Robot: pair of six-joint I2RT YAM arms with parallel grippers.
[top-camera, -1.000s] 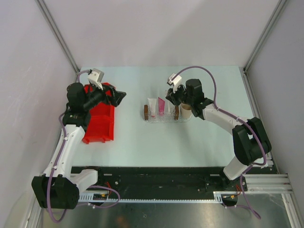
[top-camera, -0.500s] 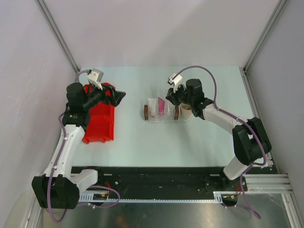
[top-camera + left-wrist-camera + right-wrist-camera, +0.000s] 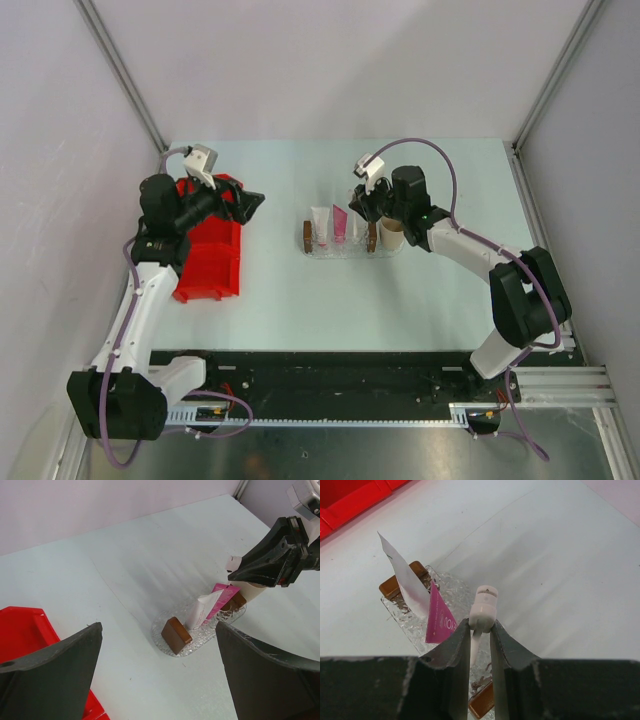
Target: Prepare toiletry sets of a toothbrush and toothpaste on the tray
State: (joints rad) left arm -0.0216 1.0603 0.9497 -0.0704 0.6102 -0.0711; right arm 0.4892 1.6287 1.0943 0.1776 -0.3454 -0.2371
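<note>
The clear tray [image 3: 340, 251] lies mid-table with a brown block [image 3: 308, 236] at each short end. A white tube [image 3: 320, 222] and a magenta-pink tube [image 3: 340, 221] stand in it. They also show in the right wrist view as the white tube [image 3: 405, 582] and the pink tube [image 3: 440, 617]. My right gripper [image 3: 481, 630] is shut on the thin white toothbrush [image 3: 484, 611]. It holds the toothbrush upright over the tray's right part [image 3: 410, 622], beside the pink tube. My left gripper [image 3: 160, 680] is open and empty, up left of the tray [image 3: 200, 647].
A red divided bin [image 3: 210, 260] lies under the left arm at the table's left. A tan paper cup [image 3: 391, 236] stands in the tray's right end, under the right wrist.
</note>
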